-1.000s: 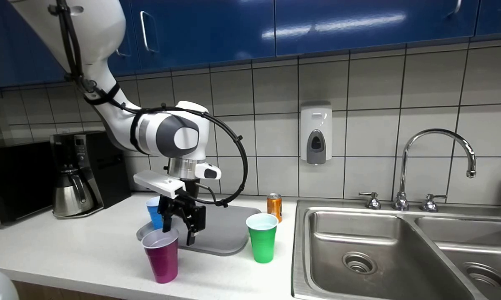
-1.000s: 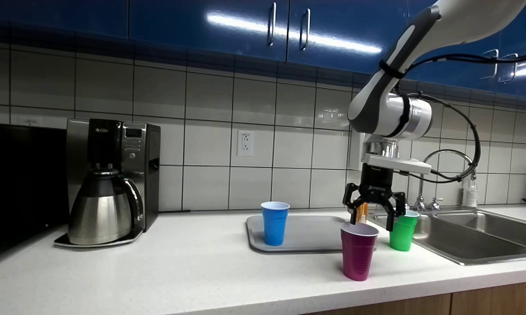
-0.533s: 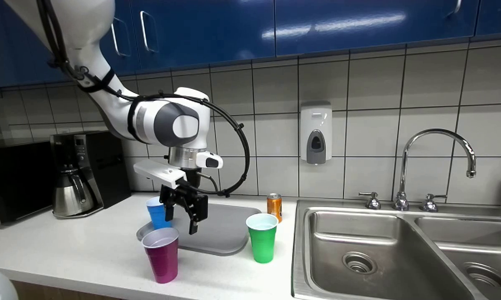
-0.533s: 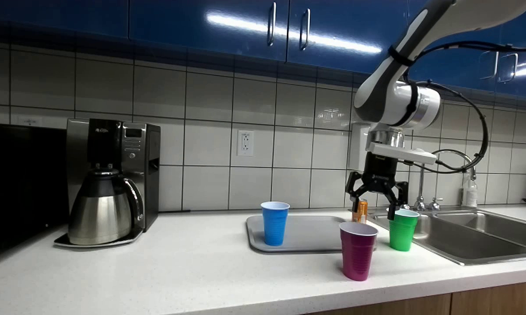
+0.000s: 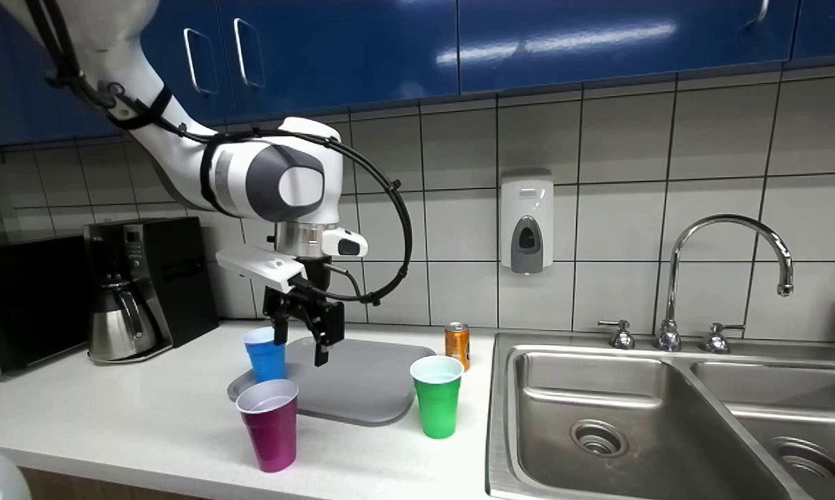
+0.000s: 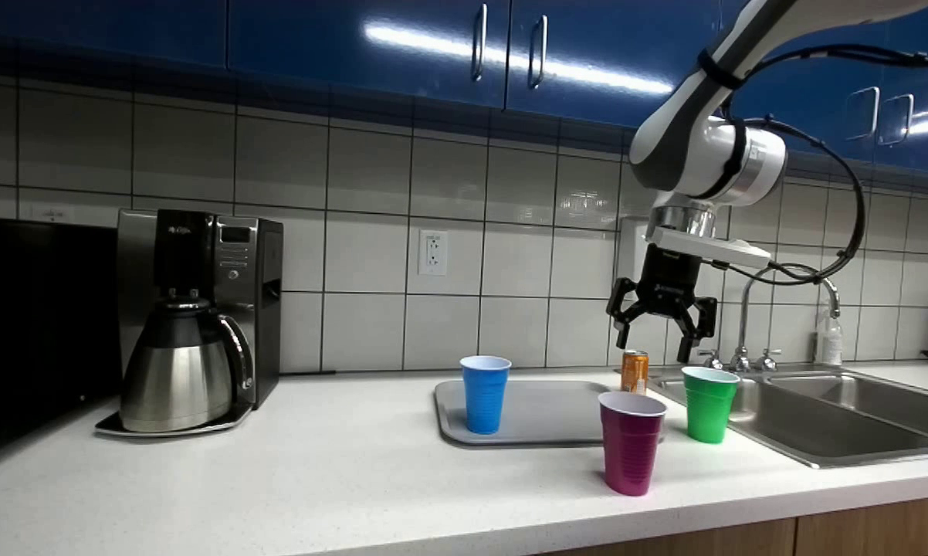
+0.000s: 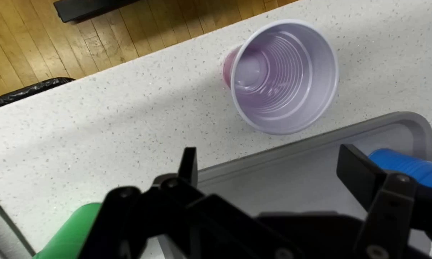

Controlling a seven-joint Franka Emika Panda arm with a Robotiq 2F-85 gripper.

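Note:
My gripper is open and holds nothing. It hangs above the grey tray, pointing down, touching nothing; it also shows in an exterior view. A purple cup stands upright on the counter in front of the tray. In the wrist view this cup is seen from above, beyond the fingertips, with nothing visible inside. A blue cup stands on the tray's end, partly behind a finger in the wrist view. A green cup stands upright beside the tray, towards the sink.
An orange can stands near the wall behind the green cup. A steel sink with a curved faucet lies beside it. A coffee maker stands at the counter's far end. Blue cabinets hang above. The counter's front edge is close to the purple cup.
My gripper has risen away from the purple cup, its fingers open throughout. A fingertip near the cup's rim earlier is now well above it. The cups, can and tray have not moved.

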